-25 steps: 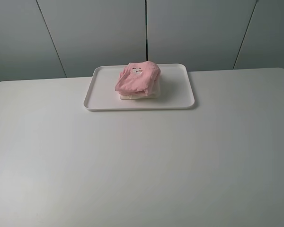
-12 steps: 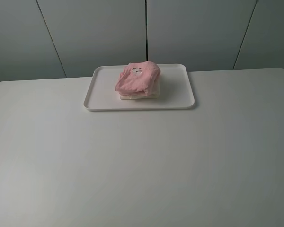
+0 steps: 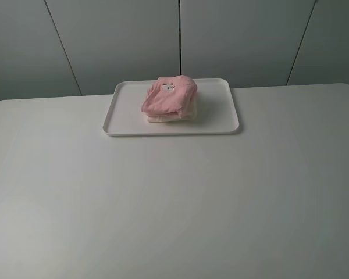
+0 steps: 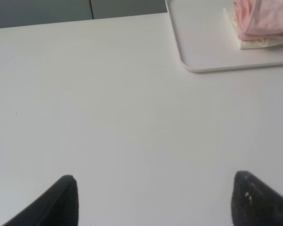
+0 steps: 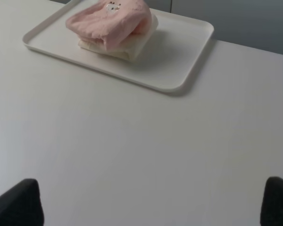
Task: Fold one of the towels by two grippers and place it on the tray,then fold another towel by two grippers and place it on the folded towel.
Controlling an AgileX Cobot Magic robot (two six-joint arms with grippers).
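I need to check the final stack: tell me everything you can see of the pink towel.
The pale pink terry cloth towel is folded into a soft, rounded bundle with a small animal-face design on top. It lies on the folded cream terry towel, which peeks out beneath, inside the flat white rectangular plastic tray. Nothing else touches it.

We see a white tray near the far edge of a big white table. On the tray, a folded pink towel with a small animal-face design lies on top of a folded cream towel. Grey wall panels stand behind the tray.
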